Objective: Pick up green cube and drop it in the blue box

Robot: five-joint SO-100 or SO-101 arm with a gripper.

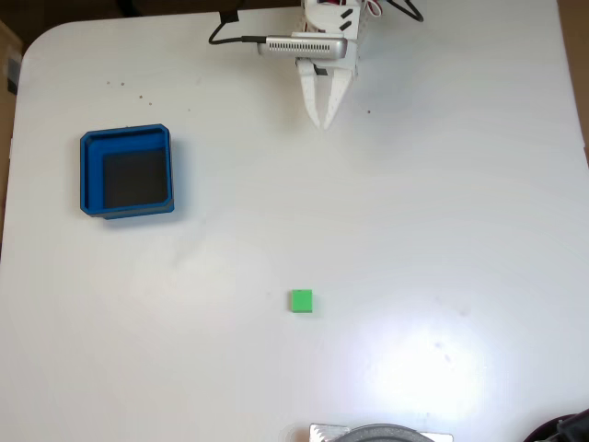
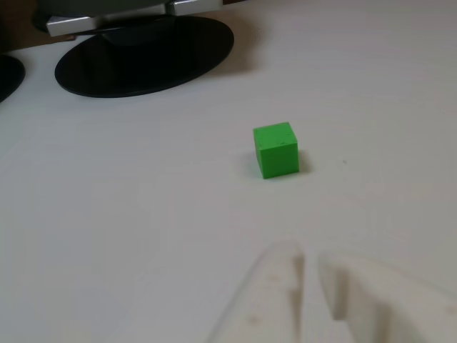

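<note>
The green cube [image 1: 301, 301] sits alone on the white table, below the middle in the fixed view. In the other view, the green cube [image 2: 275, 148] lies a little beyond the fingertips. My white gripper [image 1: 324, 120] hangs at the table's top edge, far above the cube. Its fingers meet at the tips with nothing between them. Seen from the other view, the gripper [image 2: 314, 263] shows only a thin slit between its blurred fingers. The blue box [image 1: 92, 175], with its dark floor, stands at the left and holds nothing.
A black round base [image 2: 143, 53] with a grey stand stands beyond the cube; its grey top [image 1: 377, 433] shows at the bottom edge. A black cable [image 1: 225, 37] runs beside the arm. White tabletop stretches between cube and box.
</note>
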